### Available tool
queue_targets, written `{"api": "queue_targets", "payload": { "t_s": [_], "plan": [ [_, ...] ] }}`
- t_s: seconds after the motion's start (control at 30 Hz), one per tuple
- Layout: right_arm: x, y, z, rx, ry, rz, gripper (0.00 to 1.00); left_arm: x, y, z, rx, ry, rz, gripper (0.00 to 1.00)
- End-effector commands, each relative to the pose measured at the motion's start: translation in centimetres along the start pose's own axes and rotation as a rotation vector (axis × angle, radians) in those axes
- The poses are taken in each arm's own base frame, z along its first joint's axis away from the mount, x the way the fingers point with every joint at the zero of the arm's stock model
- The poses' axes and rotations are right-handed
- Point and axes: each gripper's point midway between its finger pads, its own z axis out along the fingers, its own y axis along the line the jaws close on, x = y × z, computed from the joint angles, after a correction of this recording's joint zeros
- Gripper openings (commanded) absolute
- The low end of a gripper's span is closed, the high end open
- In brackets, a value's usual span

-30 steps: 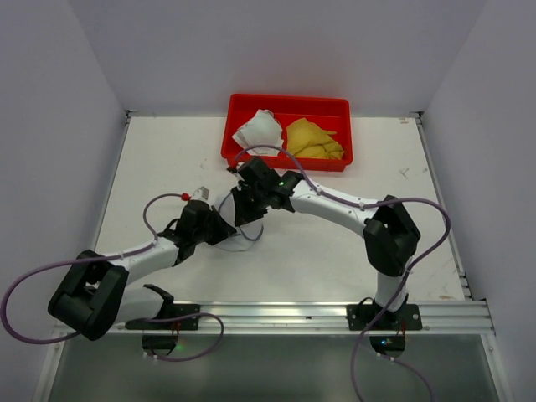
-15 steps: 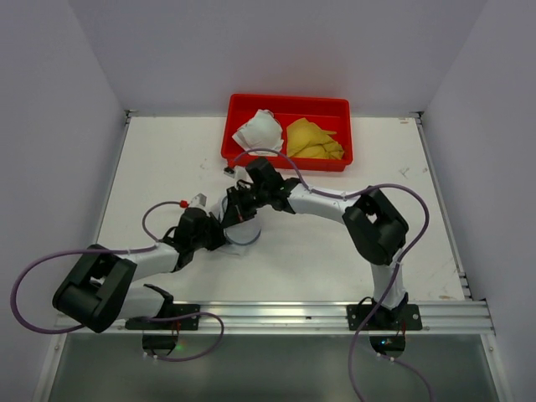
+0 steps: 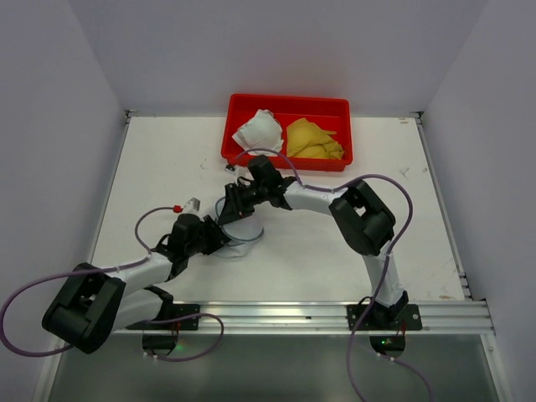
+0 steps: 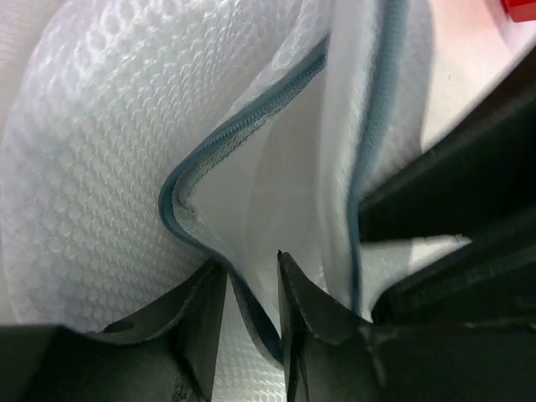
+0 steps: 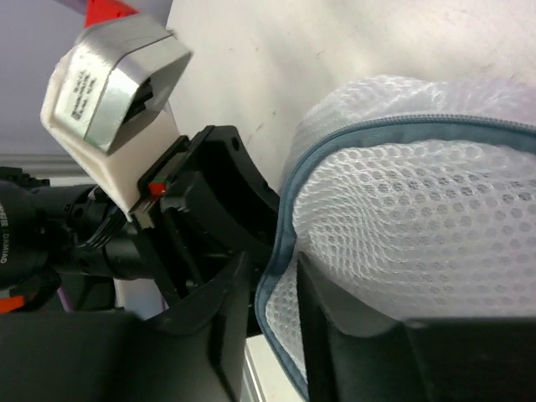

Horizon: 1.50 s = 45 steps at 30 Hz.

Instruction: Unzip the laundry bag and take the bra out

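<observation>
The laundry bag (image 3: 238, 229), white mesh with a grey-blue zipper rim, lies between both grippers at the table's middle left. In the left wrist view the laundry bag (image 4: 100, 167) gapes partly unzipped, showing only a white lining. My left gripper (image 4: 249, 272) is open, the rim's edge running loosely between its fingers. My right gripper (image 5: 272, 272) is open too, straddling the rim of the laundry bag (image 5: 419, 218) from the far side. From above, the left gripper (image 3: 219, 236) and right gripper (image 3: 233, 209) nearly meet over the mesh. The bra is hidden.
A red tray (image 3: 289, 105) stands at the back centre, holding a white cloth (image 3: 258, 131) and a yellow cloth (image 3: 312, 139). The left arm's wrist camera (image 5: 117, 84) sits close in front of the right gripper. Both arms' cables loop over the table.
Both grippers have gone from shut to slightly open around the bag's rim. The arms and the bag have shifted a little toward the near left.
</observation>
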Motion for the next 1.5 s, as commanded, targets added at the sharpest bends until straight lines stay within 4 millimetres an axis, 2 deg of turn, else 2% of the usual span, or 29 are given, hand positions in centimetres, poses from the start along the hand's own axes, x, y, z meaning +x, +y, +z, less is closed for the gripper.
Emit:
{"api": "queue_targets", "payload": {
  "t_s": [0.0,0.03,0.07,0.1,0.13,0.17,0.3,0.37,0.43,0.57,0.7,0.8,0.83,0.9,0.93,1.0,1.03,1.07,1.13,1.17,1.23,1.27,1.33,1.37,1.43,1.47],
  "plan": [
    [-1.9,-0.8,1.0,0.003,-0.050,-0.003,0.35,1.4,1.0,-0.8,-0.004,0.043,0.058,0.37],
    [-1.8,-0.9,1.2,0.000,-0.043,0.003,0.38,1.5,0.9,-0.9,0.004,0.040,0.059,0.39],
    [-1.8,-1.1,1.3,-0.002,-0.041,0.012,0.43,1.3,0.6,-1.1,0.021,0.031,0.064,0.46],
    [-1.6,-1.4,1.6,-0.004,-0.031,0.025,0.44,1.6,0.9,-1.2,0.022,0.036,0.064,0.48],
    [-1.5,-1.6,1.8,-0.004,-0.027,0.034,0.45,1.6,0.8,-1.3,0.029,0.034,0.066,0.50],
    [-1.5,-1.8,1.9,-0.001,-0.024,0.047,0.45,1.6,0.6,-1.5,0.039,0.028,0.071,0.58],
    [-1.2,-2.8,2.1,0.036,-0.024,0.074,0.45,1.1,0.1,-2.1,0.041,0.019,0.079,0.68],
    [-1.2,-3.7,2.0,0.067,-0.032,0.094,0.45,0.9,0.0,-2.8,0.025,0.020,0.089,0.68],
    [-0.9,-4.2,1.9,0.077,-0.029,0.107,0.44,-0.3,-0.8,-3.4,0.020,-0.013,0.097,0.67],
    [-0.8,-5.0,1.3,0.114,-0.046,0.114,0.42,-1.0,-0.6,-5.4,-0.041,-0.038,0.094,0.57],
    [-0.8,-4.9,0.6,0.145,-0.057,0.095,0.42,-2.5,1.2,-6.1,-0.132,-0.135,0.076,0.44],
    [-0.8,-4.7,-0.3,0.174,-0.073,0.065,0.42,-2.5,2.2,-5.1,-0.155,-0.138,0.071,0.37],
    [-0.9,-4.8,-0.6,0.193,-0.084,0.057,0.41,-2.0,3.1,-4.4,-0.195,-0.105,0.069,0.36],
    [-1.4,-4.7,-1.4,0.246,-0.119,0.019,0.41,-2.2,2.9,-3.6,-0.189,-0.091,0.074,0.30],
    [-1.2,-4.9,-1.8,0.274,-0.114,0.012,0.41,-1.6,3.8,-3.0,-0.227,-0.058,0.075,0.29],
    [-1.0,-4.7,-2.2,0.310,-0.114,0.000,0.41,-1.8,3.6,-2.2,-0.222,-0.051,0.075,0.24],
    [-1.5,-4.5,-2.6,0.343,-0.138,-0.018,0.41,-1.5,4.2,-1.9,-0.246,-0.036,0.074,0.23],
    [-1.2,-4.3,-2.6,0.369,-0.132,-0.042,0.41,-1.7,4.3,-1.7,-0.254,-0.045,0.075,0.21],
    [-2.0,-4.3,-3.2,0.441,-0.169,-0.082,0.41,-2.1,4.1,-1.1,-0.246,-0.057,0.077,0.19],
    [-1.5,-4.3,-3.3,0.479,-0.158,-0.083,0.41,-2.2,4.0,-0.9,-0.237,-0.062,0.079,0.18],
    [-2.5,-4.4,-4.1,0.560,-0.204,-0.103,0.40,-2.0,4.0,-0.7,-0.230,-0.052,0.081,0.17],
    [-2.1,-4.5,-4.2,0.600,-0.197,-0.106,0.40,-1.9,3.9,-0.6,-0.223,-0.050,0.078,0.15],
    [-2.7,-4.4,-4.6,0.664,-0.222,-0.125,0.39,-1.5,4.0,-0.4,-0.219,-0.033,0.077,0.14],
    [-2.3,-5.4,-5.0,0.748,-0.218,-0.131,0.40,-1.4,3.9,-0.3,-0.209,-0.032,0.073,0.13],
    [-2.6,-5.7,-5.2,0.807,-0.226,-0.136,0.40,-1.3,3.9,-0.2,-0.197,-0.034,0.065,0.12],
    [-1.7,-6.6,-5.1,0.853,-0.195,-0.127,0.40,-1.1,3.6,-0.2,-0.178,-0.025,0.063,0.11]
  ]
}}
